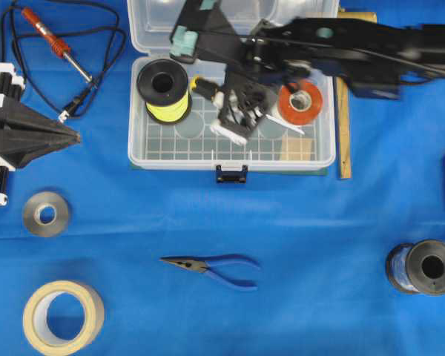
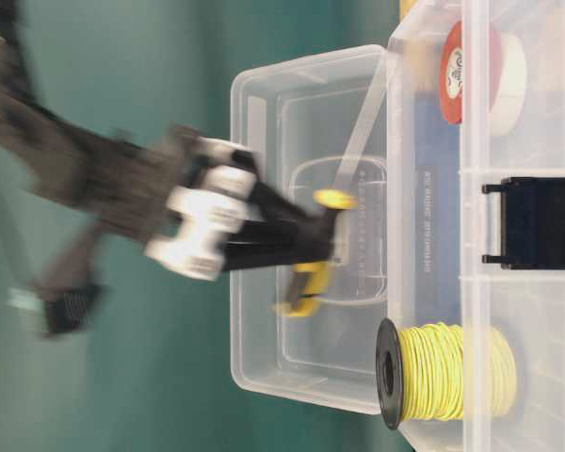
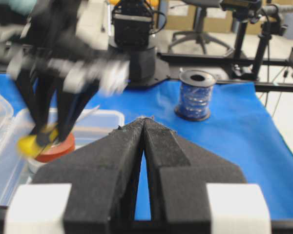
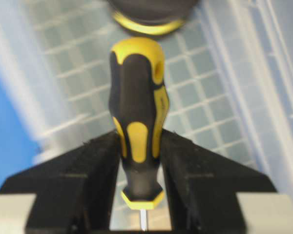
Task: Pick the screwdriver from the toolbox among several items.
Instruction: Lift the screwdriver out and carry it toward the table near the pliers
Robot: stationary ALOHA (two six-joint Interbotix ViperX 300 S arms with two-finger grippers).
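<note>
The clear toolbox point(image 1: 178, 157) stands open at the top middle. My right gripper point(image 1: 235, 113) reaches into it from the right and is shut on the screwdriver point(image 1: 202, 86) by its yellow-and-black handle. In the right wrist view the handle point(image 4: 138, 107) sits clamped between both fingers point(image 4: 95, 165), thin shaft toward the camera, above the grid floor point(image 4: 215, 97). The table-level view shows the held screwdriver point(image 2: 306, 282) raised off the box floor, blurred. My left gripper point(image 1: 76, 137) is shut and empty at the left edge, and its closed tips point(image 3: 144, 122) fill the left wrist view.
A yellow wire spool point(image 1: 164, 89) and red tape point(image 1: 300, 101) lie in the toolbox. A red soldering iron point(image 1: 50, 38), grey roll point(image 1: 46, 213), masking tape point(image 1: 63, 317), blue pliers point(image 1: 219, 267), blue wire spool point(image 1: 424, 267) and wooden mallet point(image 1: 344, 141) lie on the blue cloth.
</note>
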